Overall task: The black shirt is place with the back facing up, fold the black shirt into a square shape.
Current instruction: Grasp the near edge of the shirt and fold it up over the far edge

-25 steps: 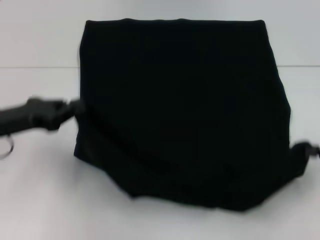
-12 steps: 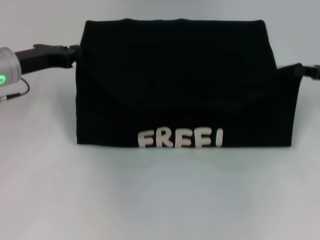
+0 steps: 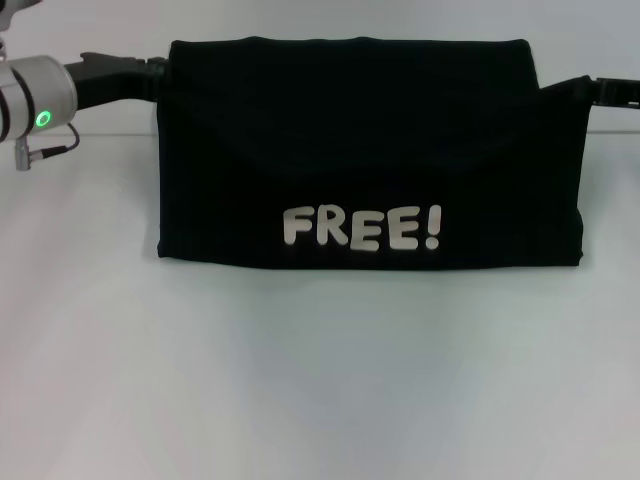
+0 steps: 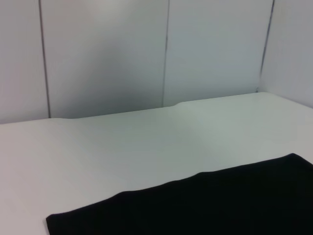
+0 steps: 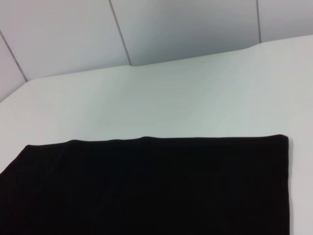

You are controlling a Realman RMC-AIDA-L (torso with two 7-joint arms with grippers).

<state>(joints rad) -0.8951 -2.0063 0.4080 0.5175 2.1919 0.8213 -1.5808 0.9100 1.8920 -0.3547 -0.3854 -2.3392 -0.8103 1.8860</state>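
Note:
The black shirt (image 3: 360, 140) lies on the white table (image 3: 320, 380), folded into a wide rectangle with white "FREE!" lettering (image 3: 360, 228) on the top layer near its front edge. My left gripper (image 3: 155, 72) is at the shirt's far left corner and holds the folded-over layer. My right gripper (image 3: 592, 88) is at the far right corner, where the fabric is pulled into a point toward it. The shirt also shows as plain black cloth in the left wrist view (image 4: 205, 205) and the right wrist view (image 5: 146, 186). Neither wrist view shows fingers.
The table's bare white surface spreads in front of the shirt and to both sides. Grey wall panels (image 4: 161, 54) stand behind the table's far edge. The left arm's grey wrist with a green light (image 3: 42, 118) hangs over the table's far left.
Both grippers have moved away from me toward the shirt's far edge, carrying the near hem over. The fold has shortened the shirt, and the "FREE!" lettering has come fully into view.

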